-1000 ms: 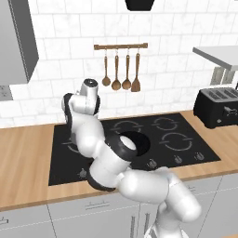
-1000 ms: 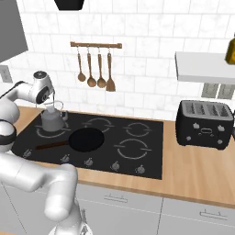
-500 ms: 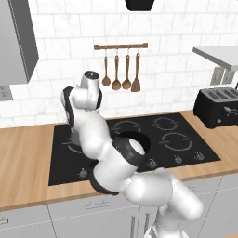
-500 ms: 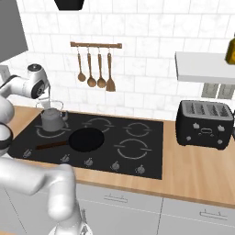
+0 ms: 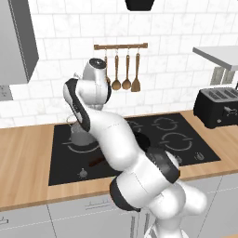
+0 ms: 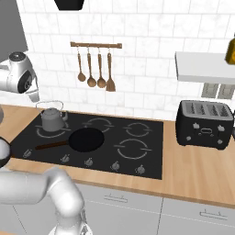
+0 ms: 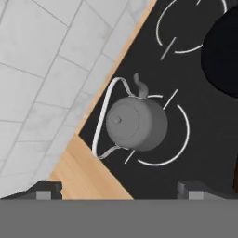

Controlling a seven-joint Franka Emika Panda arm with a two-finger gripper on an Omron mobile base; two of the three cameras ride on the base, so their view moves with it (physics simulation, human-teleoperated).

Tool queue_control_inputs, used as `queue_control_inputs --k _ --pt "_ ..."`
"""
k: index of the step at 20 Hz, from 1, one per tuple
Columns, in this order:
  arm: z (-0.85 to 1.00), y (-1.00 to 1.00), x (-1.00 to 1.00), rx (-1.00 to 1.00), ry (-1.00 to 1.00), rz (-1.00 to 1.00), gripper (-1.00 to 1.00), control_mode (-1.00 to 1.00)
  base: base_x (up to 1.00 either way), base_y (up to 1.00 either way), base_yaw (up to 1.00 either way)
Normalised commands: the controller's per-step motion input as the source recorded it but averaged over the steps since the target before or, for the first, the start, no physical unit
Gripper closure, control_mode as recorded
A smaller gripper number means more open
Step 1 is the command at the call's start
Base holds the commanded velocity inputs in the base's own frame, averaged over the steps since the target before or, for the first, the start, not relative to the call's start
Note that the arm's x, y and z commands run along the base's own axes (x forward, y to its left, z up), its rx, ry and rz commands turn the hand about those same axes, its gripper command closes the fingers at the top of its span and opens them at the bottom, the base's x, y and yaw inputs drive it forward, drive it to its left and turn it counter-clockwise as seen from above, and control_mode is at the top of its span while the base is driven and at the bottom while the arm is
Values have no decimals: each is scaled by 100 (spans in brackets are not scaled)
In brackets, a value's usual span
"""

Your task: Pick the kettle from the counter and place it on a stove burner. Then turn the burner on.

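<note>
The dark grey kettle (image 7: pixel 137 123) stands upright on the back-left stove burner (image 7: pixel 188 132) of the black cooktop, its wire handle tipped toward the wall. It also sits free in the right base view as the kettle (image 6: pixel 51 118), and the arm half hides the kettle (image 5: pixel 79 135) in the left base view. My gripper (image 7: pixel 120 191) hangs well above it, open, with nothing between its fingertips. From the right base it is the gripper (image 6: pixel 34 95), up and left of the kettle. The tan counter (image 6: pixel 197 170) frames the cooktop.
A black frying pan (image 6: pixel 85 139) with a brown handle lies on the front-middle burner, right next to the kettle. Knobs (image 6: pixel 89 161) line the cooktop's front edge. A black toaster (image 6: pixel 204 123) stands on the right counter, and wooden utensils (image 6: pixel 96 69) hang on the wall.
The gripper has let go of the kettle's handle, opened wide and lifted up and away to the left. The kettle stays on the burner.
</note>
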Motion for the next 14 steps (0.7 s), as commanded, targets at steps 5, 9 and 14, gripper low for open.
queue_control_inputs --k 5,9,14 --pt "34 18 -100 -1 -10 24 -100 -100 0 0 0" --pt "2 22 -100 -8 -3 37 -100 -100 0 0 0" --pt "-25 18 -100 -13 0 46 -100 -100 0 0 0"
